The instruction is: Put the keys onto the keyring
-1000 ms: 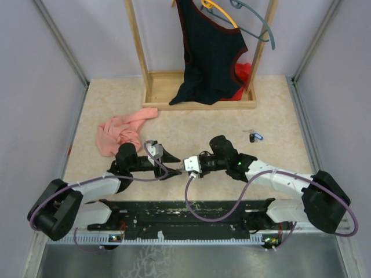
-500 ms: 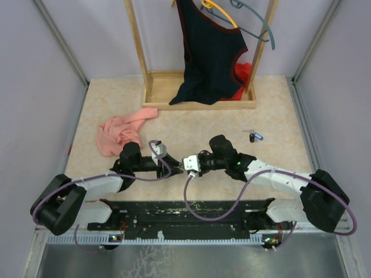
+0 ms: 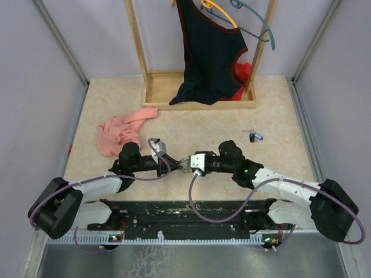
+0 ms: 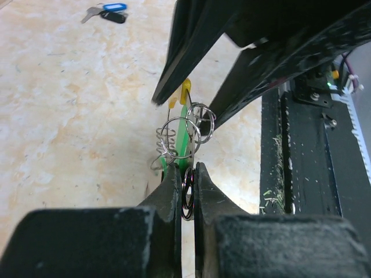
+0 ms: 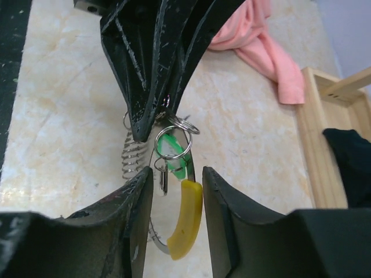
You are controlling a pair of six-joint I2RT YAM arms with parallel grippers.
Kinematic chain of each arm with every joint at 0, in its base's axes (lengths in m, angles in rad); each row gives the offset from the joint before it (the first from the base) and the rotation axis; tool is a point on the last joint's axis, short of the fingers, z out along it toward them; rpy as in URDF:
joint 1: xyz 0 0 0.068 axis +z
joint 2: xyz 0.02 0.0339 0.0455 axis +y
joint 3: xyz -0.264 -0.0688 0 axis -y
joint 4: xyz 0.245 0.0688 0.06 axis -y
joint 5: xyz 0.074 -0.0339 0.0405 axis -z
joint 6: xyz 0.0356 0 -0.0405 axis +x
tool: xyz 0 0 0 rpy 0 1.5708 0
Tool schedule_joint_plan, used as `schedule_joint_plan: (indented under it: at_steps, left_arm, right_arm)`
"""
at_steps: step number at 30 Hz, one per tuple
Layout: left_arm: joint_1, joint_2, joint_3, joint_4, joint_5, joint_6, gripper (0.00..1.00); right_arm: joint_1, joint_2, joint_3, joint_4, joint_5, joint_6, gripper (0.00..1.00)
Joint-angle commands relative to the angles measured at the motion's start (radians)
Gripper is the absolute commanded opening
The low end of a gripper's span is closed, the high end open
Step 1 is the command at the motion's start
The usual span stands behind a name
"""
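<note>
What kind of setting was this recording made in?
Probably a staged robot test cell rather than a home: plain lilac walls box in a beige tabletop, a black mounting rail runs along its near edge, and a small wooden clothes rack stands at the back.

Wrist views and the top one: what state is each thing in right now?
Left gripper: shut on keyring.
Right gripper: open, straddling keyring's yellow piece.
Keyring: held above table.
Green key: hanging among the rings.
Loose keys: lying on table.
Pink cloth: crumpled.
Dark top: hanging on rack.
</note>
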Motion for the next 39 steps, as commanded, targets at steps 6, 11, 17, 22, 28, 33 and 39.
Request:
schedule_joint_plan:
  at_steps: [6,11,17,22,28,33,39]
  left_arm:
    - [-0.007,-0.052,-0.037,0.087,-0.313,-0.319,0.01]
    - [-0.011,-0.095,-0.057,0.047,-0.493,-0.509,0.01]
    - [-0.027,-0.095,-0.068,0.066,-0.588,-0.699,0.01]
    - [-0.045,-0.101,-0.079,0.064,-0.613,-0.756,0.01]
    - [-0.061,-0.108,-0.11,0.103,-0.628,-0.797,0.01]
    - [-0.073,-0.102,-0.112,0.117,-0.63,-0.801,0.01]
    - [-0.081,-0.119,-0.114,0.11,-0.649,-0.791,0.01]
  right_arm:
    - [0.002,-0.122,-0.09,0.276,0.151,0.237,0.47]
    - [0.039,-0.064,-0.147,0.429,0.198,0.326,0.49]
    - [0.144,0.137,-0.201,0.72,0.282,0.361,0.53]
    - [0.146,0.28,-0.241,1.021,0.355,0.406,0.56]
    - [0.146,0.405,-0.22,1.159,0.326,0.449,0.59]
    - [0.145,0.492,-0.2,1.234,0.313,0.457,0.62]
    - [0.145,0.569,-0.187,1.242,0.292,0.48,0.64]
